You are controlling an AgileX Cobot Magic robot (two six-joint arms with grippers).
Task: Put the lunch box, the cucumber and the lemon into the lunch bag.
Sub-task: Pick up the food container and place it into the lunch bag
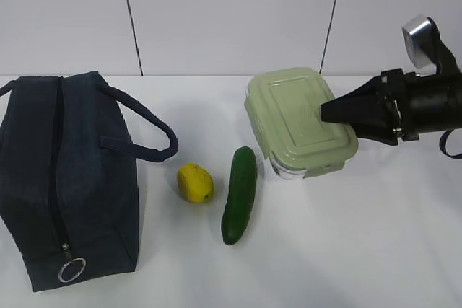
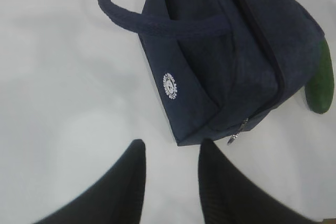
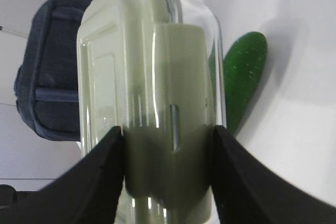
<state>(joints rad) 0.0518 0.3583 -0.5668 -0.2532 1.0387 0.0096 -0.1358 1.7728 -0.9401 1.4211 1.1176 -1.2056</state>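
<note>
Lunch box (image 1: 299, 122): clear body, sage lid clipped on; held tilted in the air, right of centre, clear of the table.
Right gripper (image 1: 323, 112): reaches in from the right edge; in the right wrist view its fingers (image 3: 102, 171) press both sides of the box's end, clamped on it.
Cucumber (image 1: 240, 194): dark green, lying flat mid-table, lengthwise front to back, just left of the box and apart from it.
Lemon (image 1: 195, 182): yellow, on the table just left of the cucumber, not touching it.
Bag (image 1: 66, 171): navy, at the left edge, lying with the zipper line facing up; zipper looks closed, ring pull (image 1: 71, 270) at the near end; one handle (image 1: 141, 129) loops out toward the lemon.
Left gripper (image 2: 169, 153): seen only in the left wrist view, above bare table (image 2: 68, 103) near a bag corner; fingers apart, nothing between them.
Bag logo (image 2: 169, 86): round white print on the side panel.
</note>
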